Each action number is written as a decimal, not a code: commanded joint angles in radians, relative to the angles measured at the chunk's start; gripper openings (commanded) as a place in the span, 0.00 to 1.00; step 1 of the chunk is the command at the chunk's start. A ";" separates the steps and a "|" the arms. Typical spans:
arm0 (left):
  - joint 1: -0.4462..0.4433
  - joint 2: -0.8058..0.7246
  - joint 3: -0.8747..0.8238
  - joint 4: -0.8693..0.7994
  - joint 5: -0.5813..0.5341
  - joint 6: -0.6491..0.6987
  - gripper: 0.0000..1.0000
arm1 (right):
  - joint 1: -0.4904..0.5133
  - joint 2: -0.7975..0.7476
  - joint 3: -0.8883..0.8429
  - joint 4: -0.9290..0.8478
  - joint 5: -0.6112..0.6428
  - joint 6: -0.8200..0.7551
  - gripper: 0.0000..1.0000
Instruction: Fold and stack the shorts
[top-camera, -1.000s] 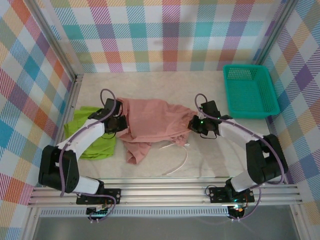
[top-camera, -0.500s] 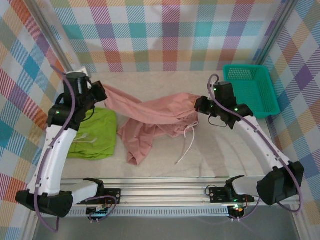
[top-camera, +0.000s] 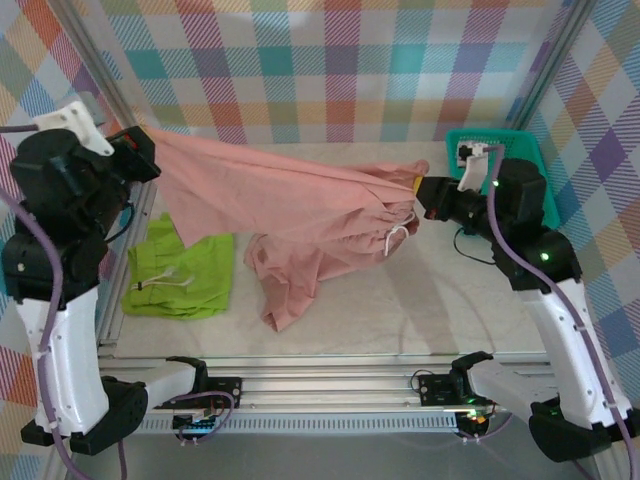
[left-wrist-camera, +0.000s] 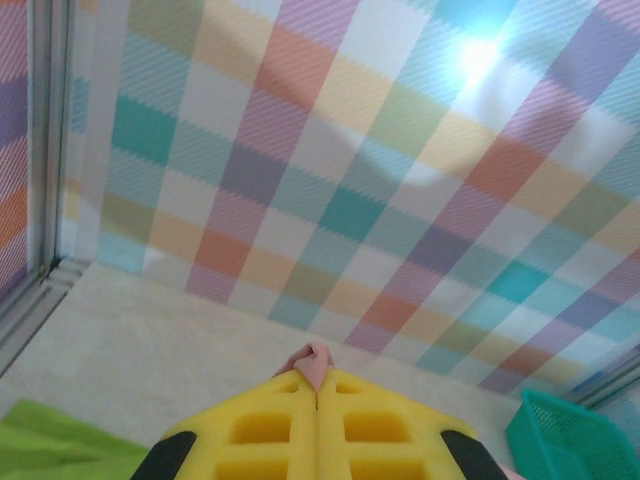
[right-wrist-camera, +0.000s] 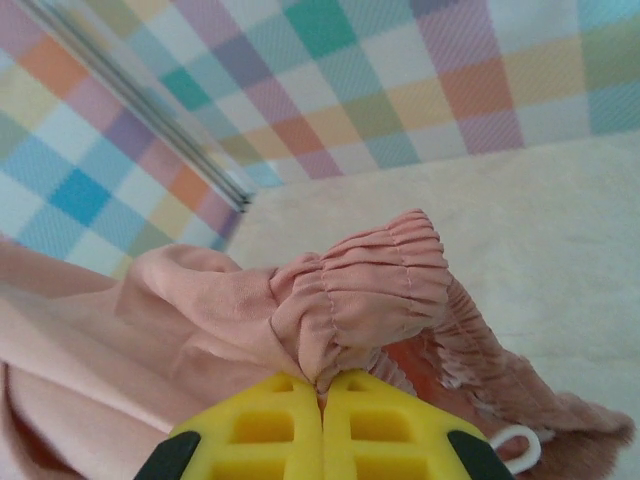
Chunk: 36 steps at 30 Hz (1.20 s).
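The dusty salmon-pink cloth shorts (top-camera: 290, 195) hang stretched in the air between the two raised arms, above the pale speckled table top (top-camera: 450, 295). The left gripper (top-camera: 143, 160) is up high at the left side, close to the metal corner post (top-camera: 110, 75). Its yellow padded jaws are pressed together on a small tuft of the pink cloth, which pokes out between them in the left wrist view. The right gripper (top-camera: 422, 190) is up at the right, in front of the teal plastic mesh basket (top-camera: 515, 142). Its yellow jaws are clamped on the gathered elastic waistband (right-wrist-camera: 365, 295). Below the taut upper edge the pink cloth sags, and one leg trails down to lie crumpled on the table near the middle. A white drawstring loop (top-camera: 398, 238) dangles under the waistband near the right gripper. The lime-green cloth shorts (top-camera: 180, 272) lie folded on the table at the left, just beside the trailing pink leg; whether the two touch cannot be told.
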 joint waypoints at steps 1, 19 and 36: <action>0.019 0.031 0.133 -0.037 -0.042 0.016 0.00 | -0.008 -0.045 0.035 -0.028 -0.058 0.027 0.00; 0.020 0.775 0.478 0.119 0.015 -0.002 0.00 | -0.029 0.244 -0.028 0.111 0.236 0.144 0.00; 0.002 1.013 0.570 -0.024 0.254 0.048 1.00 | -0.183 0.588 0.084 0.208 0.035 0.153 0.96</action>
